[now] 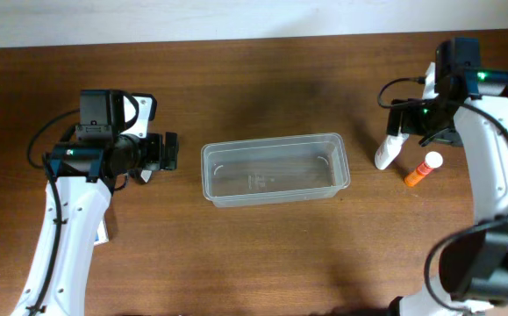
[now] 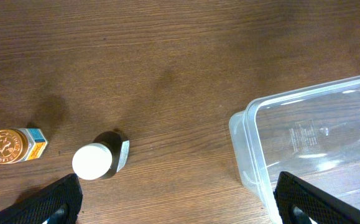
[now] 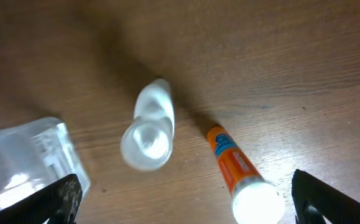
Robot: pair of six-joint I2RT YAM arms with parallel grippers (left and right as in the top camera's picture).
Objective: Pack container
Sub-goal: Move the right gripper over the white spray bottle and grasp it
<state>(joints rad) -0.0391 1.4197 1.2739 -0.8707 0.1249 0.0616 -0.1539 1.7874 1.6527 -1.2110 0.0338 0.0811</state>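
The empty container [image 1: 275,171] lies mid-frame overhead, long axis left-right. The left gripper [image 1: 168,151] and right gripper [image 3: 188,202] are both spread, holding nothing. A white bottle [image 3: 148,130], seemingly tilted, sits under the right one, left of centre.

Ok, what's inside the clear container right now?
Nothing: the container is empty, with only embossed markings on its clear floor and the table showing through. From overhead, no part of its inside is covered.

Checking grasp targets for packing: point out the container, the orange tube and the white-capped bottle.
container [image 1: 275,173], overhead view, bare floor at its middle.
orange tube [image 3: 229,158], right wrist view, orange body.
white-capped bottle [image 2: 92,161], left wrist view, top of the white cap.
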